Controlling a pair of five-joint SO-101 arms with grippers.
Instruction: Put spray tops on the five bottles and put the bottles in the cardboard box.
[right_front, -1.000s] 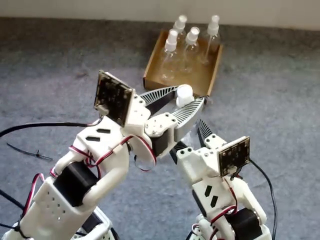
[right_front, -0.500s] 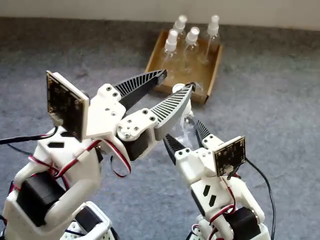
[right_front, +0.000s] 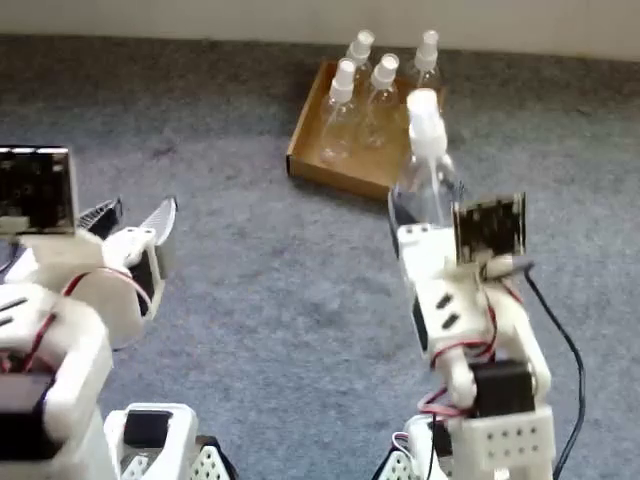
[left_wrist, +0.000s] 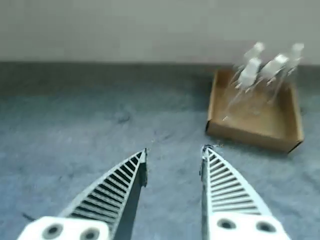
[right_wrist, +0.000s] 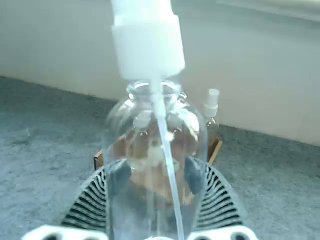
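From above, four clear bottles (right_front: 343, 105) with white tops stand upright inside the shallow brown cardboard box (right_front: 325, 170), so I count four of the five as finished. The fifth clear plastic bottle (right_front: 430, 185) is upright in my right tool (right_front: 425, 215), raised just in front of the box at the corner nearest my right arm. Its white spray top (right_front: 424, 108) is on the neck. My left tool (right_front: 133, 212) hangs well apart from the box over the grey worktop (right_front: 270, 280), jaws parted and carrying nothing.

From my left wrist, the left tool (left_wrist: 174, 152) is wide and empty, its tips over bare worktop short of the box (left_wrist: 250, 136). The four capped bottles (left_wrist: 255, 75) stand inside the box.

From my right wrist, the right tool (right_wrist: 155, 200) clamps the belly of the fifth bottle (right_wrist: 155, 135). The spray top (right_wrist: 147, 45) sits over the neck with its dip tube running down inside. The neck rim shows beneath the cap, so I cannot tell whether it is fully seated. The box (right_wrist: 99, 161) lies just beyond the bottle.

I judge that what is left is lifting this bottle over the box wall, standing it beside the other four, and letting go.
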